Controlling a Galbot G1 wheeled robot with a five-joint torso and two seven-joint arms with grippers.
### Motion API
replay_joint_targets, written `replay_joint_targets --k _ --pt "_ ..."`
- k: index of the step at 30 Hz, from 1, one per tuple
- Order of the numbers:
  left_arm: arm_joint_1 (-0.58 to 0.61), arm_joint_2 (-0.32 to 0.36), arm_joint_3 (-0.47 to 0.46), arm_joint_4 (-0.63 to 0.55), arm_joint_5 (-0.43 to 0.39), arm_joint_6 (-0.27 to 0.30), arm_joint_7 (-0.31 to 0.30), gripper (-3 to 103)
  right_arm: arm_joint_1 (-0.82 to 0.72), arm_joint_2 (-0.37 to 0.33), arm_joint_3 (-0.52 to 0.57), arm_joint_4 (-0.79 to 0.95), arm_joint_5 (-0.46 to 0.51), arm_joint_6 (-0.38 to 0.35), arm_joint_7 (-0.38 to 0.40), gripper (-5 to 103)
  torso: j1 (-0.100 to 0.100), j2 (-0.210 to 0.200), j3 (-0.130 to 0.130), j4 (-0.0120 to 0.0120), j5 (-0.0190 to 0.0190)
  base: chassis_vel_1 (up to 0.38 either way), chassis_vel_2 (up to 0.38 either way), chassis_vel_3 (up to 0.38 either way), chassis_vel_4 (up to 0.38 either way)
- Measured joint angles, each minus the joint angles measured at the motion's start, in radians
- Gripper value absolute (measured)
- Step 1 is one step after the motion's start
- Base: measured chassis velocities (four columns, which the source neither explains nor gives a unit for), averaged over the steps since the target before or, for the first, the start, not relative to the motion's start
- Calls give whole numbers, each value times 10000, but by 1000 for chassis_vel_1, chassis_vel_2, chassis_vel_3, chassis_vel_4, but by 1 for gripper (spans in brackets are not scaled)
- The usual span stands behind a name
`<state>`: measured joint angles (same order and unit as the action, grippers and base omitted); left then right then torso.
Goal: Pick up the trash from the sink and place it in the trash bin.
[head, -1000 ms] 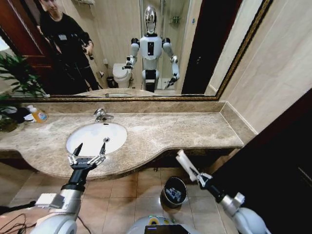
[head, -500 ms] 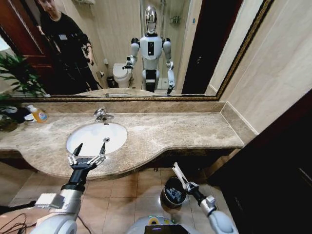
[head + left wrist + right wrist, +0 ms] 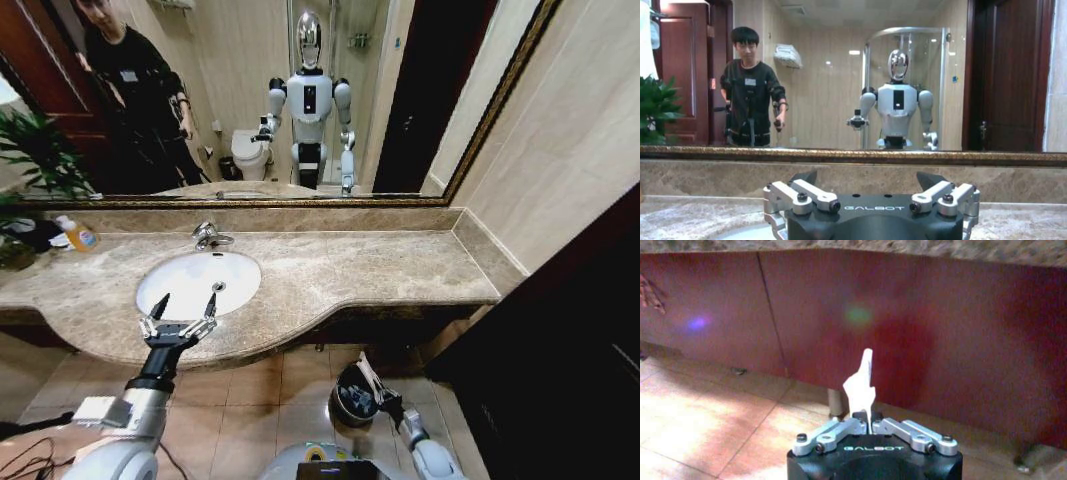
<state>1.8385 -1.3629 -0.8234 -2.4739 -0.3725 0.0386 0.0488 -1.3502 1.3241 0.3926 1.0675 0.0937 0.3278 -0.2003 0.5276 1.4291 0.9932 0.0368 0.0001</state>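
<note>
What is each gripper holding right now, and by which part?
The right gripper, down by the trash bin, pinches a flat white paper packet by its bottom edge. The left gripper is open at the sink, holding nothing.

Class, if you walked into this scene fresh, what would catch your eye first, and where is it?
Probably the right hand low beside the trash bin on the tiled floor, pinching a flat white paper packet. Next, the left hand, fingers spread, poised at the near rim of the white sink, below the big mirror.
</note>
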Motion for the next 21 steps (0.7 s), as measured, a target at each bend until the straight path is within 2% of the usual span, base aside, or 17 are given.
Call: replay_joint_targets --k 10,21 --pt "0 0 0 0 0 0 0 100 653 433 -368 -556 -66 -152 167 0 0 0 0 1 -1 0 0 0 0" --pt "0 0 0 0 0 0 0 100 658 186 -334 -634 -79 -227 146 0 0 0 0 0 -1 0 0 0 0"
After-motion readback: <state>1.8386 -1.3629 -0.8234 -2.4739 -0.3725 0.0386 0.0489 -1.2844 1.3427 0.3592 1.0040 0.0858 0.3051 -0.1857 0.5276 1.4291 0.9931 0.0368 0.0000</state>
